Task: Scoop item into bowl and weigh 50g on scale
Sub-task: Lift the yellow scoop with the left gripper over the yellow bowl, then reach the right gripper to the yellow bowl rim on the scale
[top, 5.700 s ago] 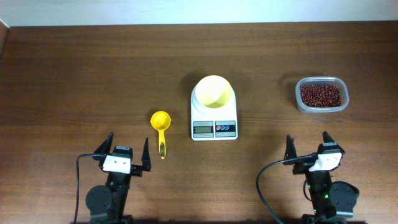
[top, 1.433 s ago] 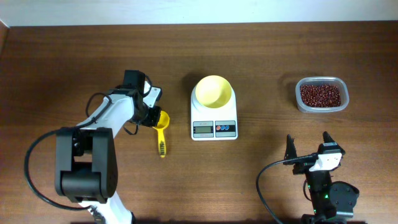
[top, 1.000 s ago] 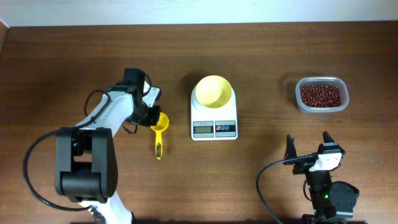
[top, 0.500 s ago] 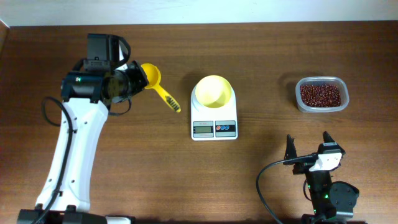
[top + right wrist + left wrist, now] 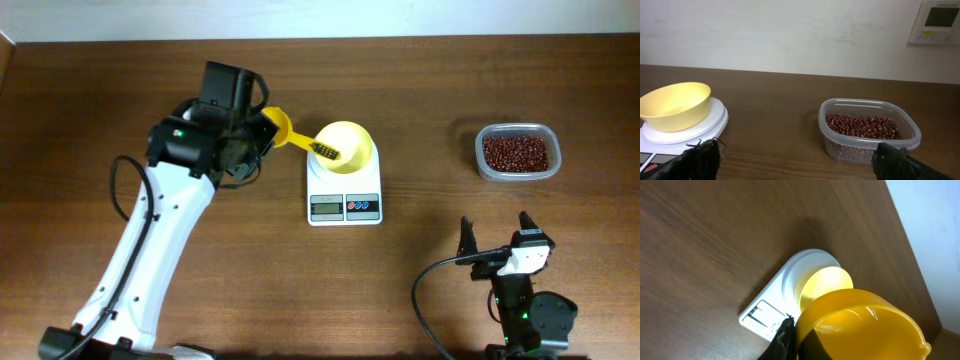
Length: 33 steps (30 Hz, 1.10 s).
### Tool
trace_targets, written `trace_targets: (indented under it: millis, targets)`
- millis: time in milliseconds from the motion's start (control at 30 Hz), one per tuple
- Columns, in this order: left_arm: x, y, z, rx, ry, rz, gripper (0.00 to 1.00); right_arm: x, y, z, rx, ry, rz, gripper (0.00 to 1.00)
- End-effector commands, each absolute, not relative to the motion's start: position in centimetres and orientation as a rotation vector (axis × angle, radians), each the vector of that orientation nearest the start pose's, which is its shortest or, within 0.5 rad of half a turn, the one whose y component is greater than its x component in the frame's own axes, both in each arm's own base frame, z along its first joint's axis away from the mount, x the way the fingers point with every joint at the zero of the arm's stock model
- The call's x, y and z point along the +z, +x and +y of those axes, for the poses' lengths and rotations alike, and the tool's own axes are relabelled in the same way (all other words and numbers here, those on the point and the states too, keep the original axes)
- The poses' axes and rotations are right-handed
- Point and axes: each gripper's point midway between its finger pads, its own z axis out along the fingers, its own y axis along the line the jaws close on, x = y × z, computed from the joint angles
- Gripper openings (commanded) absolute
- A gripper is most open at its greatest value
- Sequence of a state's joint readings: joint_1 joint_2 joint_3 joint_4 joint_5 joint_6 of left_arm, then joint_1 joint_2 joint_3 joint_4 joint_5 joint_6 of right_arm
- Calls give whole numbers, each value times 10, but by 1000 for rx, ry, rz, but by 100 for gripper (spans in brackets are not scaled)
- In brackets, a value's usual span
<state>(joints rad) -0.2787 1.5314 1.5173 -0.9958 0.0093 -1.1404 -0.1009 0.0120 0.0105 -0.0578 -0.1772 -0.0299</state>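
The pale yellow bowl (image 5: 352, 142) sits on the white scale (image 5: 345, 207) at the table's middle. My left gripper (image 5: 255, 140) is shut on the rim of a yellow scoop (image 5: 280, 125), held in the air just left of the bowl, its handle reaching over the bowl's near-left edge. The scoop (image 5: 860, 325) is empty and fills the lower right of the left wrist view, above the bowl (image 5: 825, 282) and scale (image 5: 767, 314). The item, dark red-brown beans (image 5: 516, 152), fills a clear container (image 5: 867, 145) at the right. My right gripper (image 5: 493, 240) rests open at the front right.
In the right wrist view the right gripper's fingers (image 5: 702, 157) frame bare wood between the scale (image 5: 695, 131) and the bean container. A white wall runs along the table's far edge.
The left arm lifted the scoop off the table left of the scale, then swung it right until its handle hangs over the bowl. The right arm has not moved.
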Motion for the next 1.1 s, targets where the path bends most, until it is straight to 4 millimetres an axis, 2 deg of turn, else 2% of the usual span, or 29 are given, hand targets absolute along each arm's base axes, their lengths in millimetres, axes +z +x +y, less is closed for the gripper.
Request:
trace_targets:
  millis: [0,133,233,367,500,633,700,800,867,967,1000,1067]
  targets:
    - [238,381,-101,-441,-1115,2324,0,159,246,7,50,-81,1633,99]
    - [240,384,-104,-457,-1103,2316,0,162,246,7,47,-80,1622,99]
    - [241,384,-104,-457,-1103,2315,0,186,246,10,132,-21,1528,99]
    - [241,385,-105,-461,-1102,2312,0,209,239,15,241,42,1523,99]
    - [242,386,-105,-468,-1100,2305,0,240,226,16,251,64,1597,99]
    - [244,389,-106,-479,-1096,2294,0,256,226,16,243,75,1801,99]
    - [244,389,-106,-479,-1096,2294,0,261,234,24,283,38,1927,99]
    - [245,389,-106,-481,-1095,2291,0,265,261,50,484,-40,2120,99]
    - [245,389,-106,-481,-1095,2291,0,268,280,79,759,-92,2162,99]
    - [245,389,-106,-485,-1105,2287,0,276,308,111,1161,-78,2114,99]
    - [245,389,-106,-486,-1110,2286,0,269,315,117,1299,-20,2140,99]
    - [245,389,-106,-487,-1113,2284,0,250,339,117,1402,118,2181,99]
